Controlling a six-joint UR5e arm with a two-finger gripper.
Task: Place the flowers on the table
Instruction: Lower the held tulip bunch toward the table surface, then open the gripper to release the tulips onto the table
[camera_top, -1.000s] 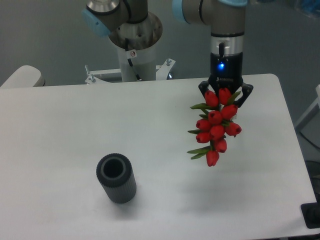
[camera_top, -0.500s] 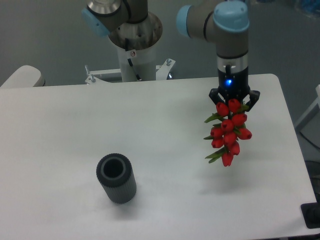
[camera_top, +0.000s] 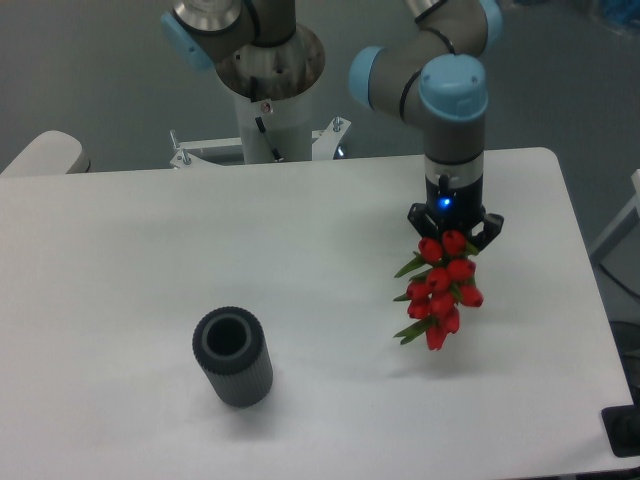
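End effector grasping flowers over right side of surface.
Bunch hangs straight below the clenched fingers, blooms down, dark ribbed cylinder well apart at left.

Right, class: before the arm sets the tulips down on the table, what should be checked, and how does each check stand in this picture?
1. Grip: the gripper is shut on the flowers, which hang blooms down. Ok.
2. Flowers clear of the table: a faint shadow lies apart from them, so they seem to be in the air. Ok.
3. Landing spot: the white surface under the bunch looks bare. Ok.
4. Distance from the grey ribbed cylinder: it stands well off towards the left of the picture. Ok.
5. Margin to the table edge: the bunch hangs inside it. Ok.
6. Stems: hidden in the gripper. Cannot tell.
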